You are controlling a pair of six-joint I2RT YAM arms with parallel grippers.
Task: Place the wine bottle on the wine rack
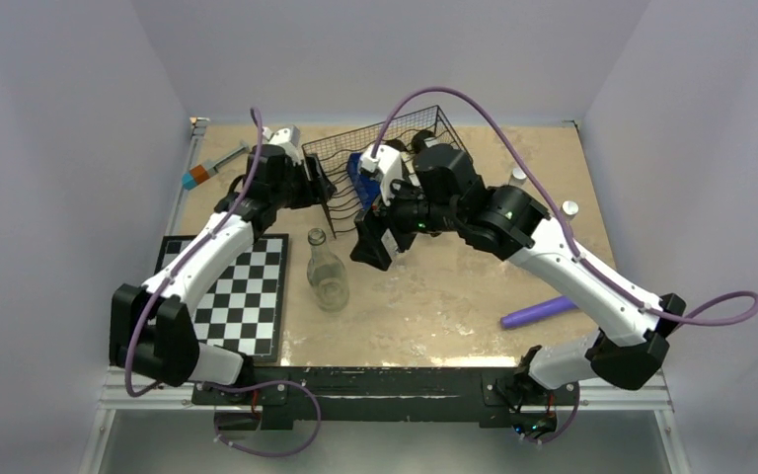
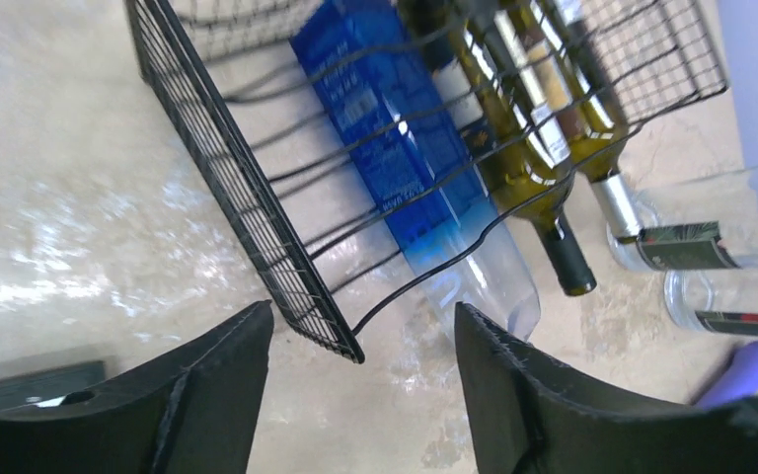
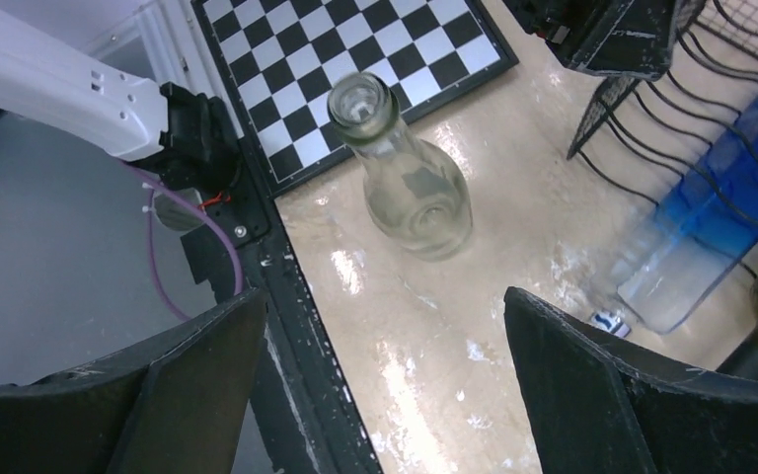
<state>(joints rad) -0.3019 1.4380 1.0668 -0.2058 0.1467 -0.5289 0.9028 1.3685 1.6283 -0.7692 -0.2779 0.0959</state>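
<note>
The black wire wine rack (image 1: 395, 148) stands at the back of the table. A blue bottle (image 2: 395, 128) and two green wine bottles (image 2: 528, 138) lie on its wavy shelf, necks pointing out of the open front. My left gripper (image 2: 363, 308) is open at the rack's front left corner (image 2: 306, 296), holding nothing. My right gripper (image 3: 385, 294) is open above bare table in front of the rack, also holding nothing. A clear glass bottle (image 3: 405, 178) stands upright just left of it, near the checkerboard.
A checkerboard mat (image 1: 237, 291) lies at the front left. A purple cylinder (image 1: 538, 311) lies at the front right. Two clear bottles (image 2: 711, 227) stand right of the rack. A syringe-like tool (image 1: 212, 166) lies at the back left. Walls close in on three sides.
</note>
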